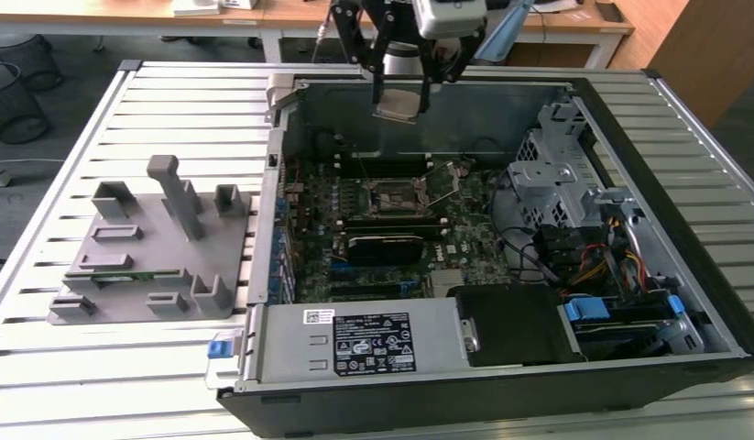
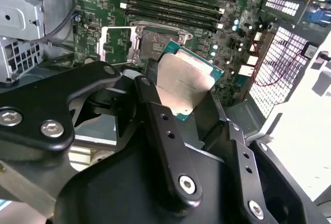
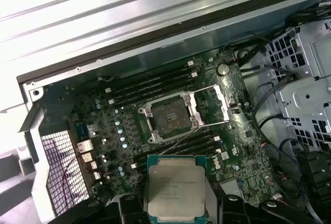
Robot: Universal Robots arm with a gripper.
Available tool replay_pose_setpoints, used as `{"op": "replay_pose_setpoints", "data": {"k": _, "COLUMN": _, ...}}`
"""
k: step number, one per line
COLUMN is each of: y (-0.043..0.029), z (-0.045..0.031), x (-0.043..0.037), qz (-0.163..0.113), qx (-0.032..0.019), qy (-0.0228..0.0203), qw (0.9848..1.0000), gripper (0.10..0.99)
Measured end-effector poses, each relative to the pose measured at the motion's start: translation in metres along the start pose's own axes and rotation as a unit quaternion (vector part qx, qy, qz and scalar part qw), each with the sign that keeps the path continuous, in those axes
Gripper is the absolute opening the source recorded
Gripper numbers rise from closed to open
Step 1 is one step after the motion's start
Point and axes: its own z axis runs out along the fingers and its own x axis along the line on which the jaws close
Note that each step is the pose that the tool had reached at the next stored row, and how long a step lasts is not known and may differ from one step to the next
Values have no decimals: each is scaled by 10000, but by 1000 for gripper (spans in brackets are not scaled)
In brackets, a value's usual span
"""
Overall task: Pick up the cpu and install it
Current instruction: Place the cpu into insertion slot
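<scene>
My gripper [image 1: 398,99] hangs over the far side of the open computer case [image 1: 269,275], shut on the cpu [image 1: 398,112]. The cpu is a flat square chip with a silvery top and a green rim, and both wrist views show it between the black fingers [image 2: 155,110], in the second wrist view as the cpu [image 2: 186,81] and in the first wrist view as the cpu [image 3: 174,185]. Below it on the green motherboard lies the socket [image 1: 393,195], its metal frame swung open and its bay bare [image 3: 168,116]. The held chip is well above the board, touching nothing else.
A grey plastic fixture block [image 1: 157,247] with upright posts stands on the slatted table at the exterior view's left. Inside the case are a power supply [image 1: 352,344], a metal drive cage [image 1: 560,165], bundled cables [image 1: 584,266] and memory slots [image 3: 150,81] beside the socket.
</scene>
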Motion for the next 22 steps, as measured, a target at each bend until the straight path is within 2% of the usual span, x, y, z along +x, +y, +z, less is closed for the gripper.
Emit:
{"op": "replay_pose_setpoints", "data": {"k": 5, "y": 0, "z": 2, "x": 0, "qz": 281, "qx": 3, "qy": -10, "qw": 9996, "gripper": 525}}
{"op": "replay_pose_setpoints", "data": {"k": 11, "y": 0, "z": 4, "x": 0, "qz": 579, "qx": 6, "qy": -21, "qw": 9983, "gripper": 525}}
{"op": "replay_pose_setpoints", "data": {"k": 22, "y": 0, "z": 7, "x": 0, "qz": 1066, "qx": 11, "qy": -39, "qw": 9943, "gripper": 525}}
